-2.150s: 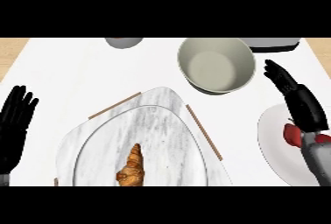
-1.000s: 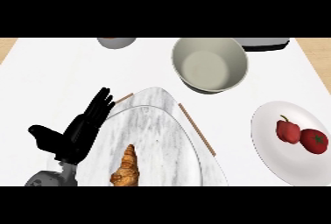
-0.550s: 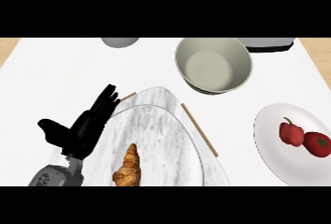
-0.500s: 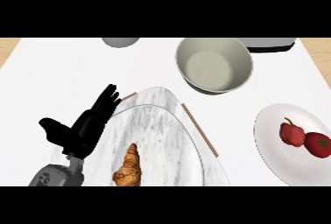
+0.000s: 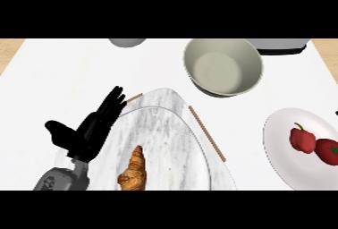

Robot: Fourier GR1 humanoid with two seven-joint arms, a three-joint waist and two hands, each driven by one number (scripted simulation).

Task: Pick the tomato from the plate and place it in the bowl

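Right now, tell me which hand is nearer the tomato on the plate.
Only the left hand shows. It is open over the marble board's left edge, far across from the tomato on the plate at the right. The right hand is out of view, so I cannot compare.

Bare table (image 5: 277, 96) lies between plate (image 5: 280, 147) and bowl (image 5: 223, 66) (well apart); the marble board (image 5: 171, 143) and left robot hand (image 5: 89, 129) crowd the left.
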